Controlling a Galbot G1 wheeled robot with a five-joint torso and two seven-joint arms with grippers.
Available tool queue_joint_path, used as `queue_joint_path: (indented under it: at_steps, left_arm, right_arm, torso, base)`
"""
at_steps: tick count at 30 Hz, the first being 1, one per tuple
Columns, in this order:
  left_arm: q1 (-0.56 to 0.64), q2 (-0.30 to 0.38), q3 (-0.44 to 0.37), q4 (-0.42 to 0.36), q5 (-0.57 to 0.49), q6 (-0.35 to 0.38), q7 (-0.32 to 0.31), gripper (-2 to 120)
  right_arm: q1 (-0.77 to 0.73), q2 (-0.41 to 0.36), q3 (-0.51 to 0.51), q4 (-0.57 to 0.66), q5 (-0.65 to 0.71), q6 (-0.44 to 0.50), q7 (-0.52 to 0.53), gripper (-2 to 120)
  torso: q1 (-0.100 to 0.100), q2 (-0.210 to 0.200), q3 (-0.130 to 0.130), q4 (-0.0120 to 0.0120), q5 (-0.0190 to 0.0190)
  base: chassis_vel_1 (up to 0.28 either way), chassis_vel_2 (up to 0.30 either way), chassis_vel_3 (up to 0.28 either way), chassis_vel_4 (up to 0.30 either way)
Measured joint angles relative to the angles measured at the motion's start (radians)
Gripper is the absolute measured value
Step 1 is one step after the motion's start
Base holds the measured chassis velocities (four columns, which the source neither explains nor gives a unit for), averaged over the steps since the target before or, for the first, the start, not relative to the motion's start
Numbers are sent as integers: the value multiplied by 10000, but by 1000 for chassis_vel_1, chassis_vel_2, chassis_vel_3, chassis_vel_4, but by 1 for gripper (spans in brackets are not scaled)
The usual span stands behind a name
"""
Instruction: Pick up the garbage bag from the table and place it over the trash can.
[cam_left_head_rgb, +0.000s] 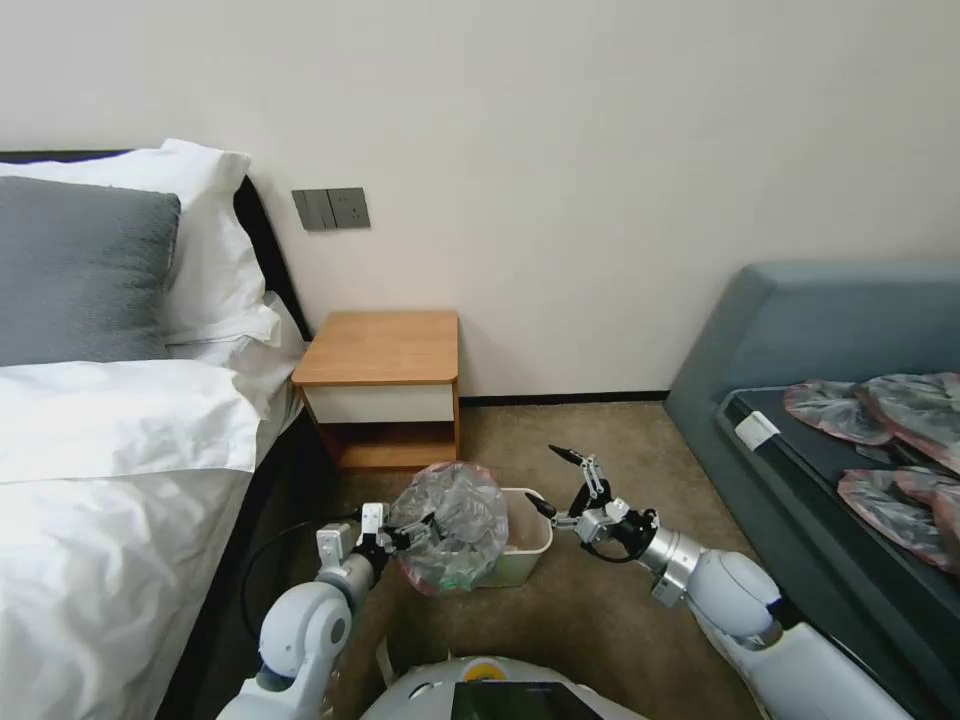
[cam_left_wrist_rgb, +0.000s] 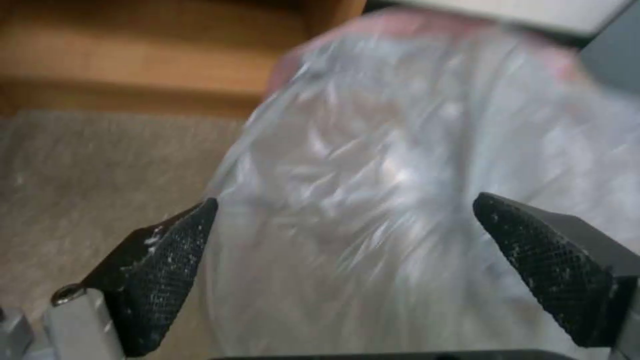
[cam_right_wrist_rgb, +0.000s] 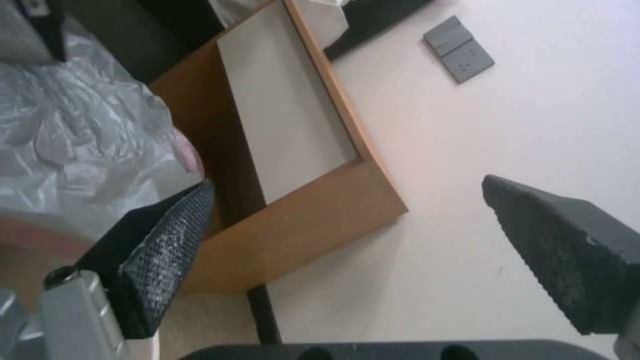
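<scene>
left gripper (cam_left_head_rgb: 408, 537): fingers spread wide against garbage bag (cam_left_head_rgb: 452, 525), no grip visible | right gripper (cam_left_head_rgb: 556, 480): wide open, empty, above trash can (cam_left_head_rgb: 525, 548) | bag bunched over can's left side | table (cam_left_head_rgb: 380, 350) bare | step: fitting bag; next likely: spreading rim across.

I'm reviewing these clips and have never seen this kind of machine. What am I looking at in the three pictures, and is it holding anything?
It is a wheeled robot with two arms, each ending in a two-fingered claw. The wide picture comes from a camera on its head; the other two come from cameras on its wrists, looking out between the dark fingers. On the carpet stands a small beige trash can, in front of a wooden table beside a bed. The left claw is against a crumpled garbage bag sitting over the can's near-left side, fingers spread in its wrist view. The right claw hovers open beside the can, holding nothing.
</scene>
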Motion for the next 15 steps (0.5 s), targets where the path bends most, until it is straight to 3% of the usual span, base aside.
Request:
queue_joint_path:
  at_steps: [8, 15]
  left_arm:
    - [-63, -139, 357, 298, 266, 34, 171, 98]
    - [-47, -323, 501, 220, -129, 79, 237, 97]
  right_arm:
    - [-81, -7, 57, 7, -2, 23, 0, 100]
    - [-44, 13, 43, 6, -2, 29, 1, 100]
  torso:
    - [0, 0, 0, -1, 1]
    - [0, 0, 0, 0, 2]
  base:
    - [0, 0, 0, 0]
    - [0, 0, 0, 0]
